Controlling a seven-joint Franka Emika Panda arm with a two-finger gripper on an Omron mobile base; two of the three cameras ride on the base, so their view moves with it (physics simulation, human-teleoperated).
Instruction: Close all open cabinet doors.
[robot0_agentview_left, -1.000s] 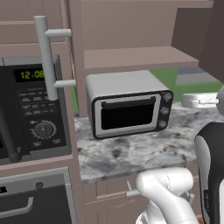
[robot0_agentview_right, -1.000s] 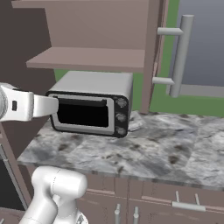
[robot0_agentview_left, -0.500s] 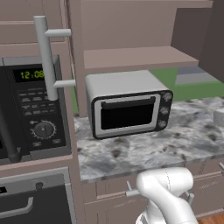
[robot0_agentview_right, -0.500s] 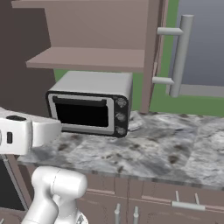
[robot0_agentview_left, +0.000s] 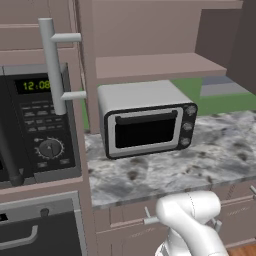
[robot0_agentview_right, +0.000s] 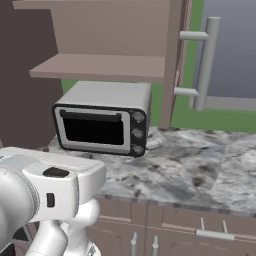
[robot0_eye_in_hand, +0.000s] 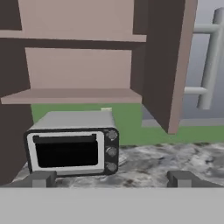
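Gripper (robot0_eye_in_hand: 111, 179) fingers sit wide apart with nothing between them, up at the height of the cabinet shelves. A toaster oven (robot0_eye_in_hand: 72, 146) stands toward the counter's back left edge. Above it, the cabinet doors (robot0_eye_in_hand: 168, 61) hang open, shelves bare.

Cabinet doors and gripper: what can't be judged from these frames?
- Right cabinet door: hand view shows it edge-on, top cut off by the frame; its handle is cropped at the right edge.
- Left cabinet door: edge-on in the left base view.
- Gripper: just the fingertips show.
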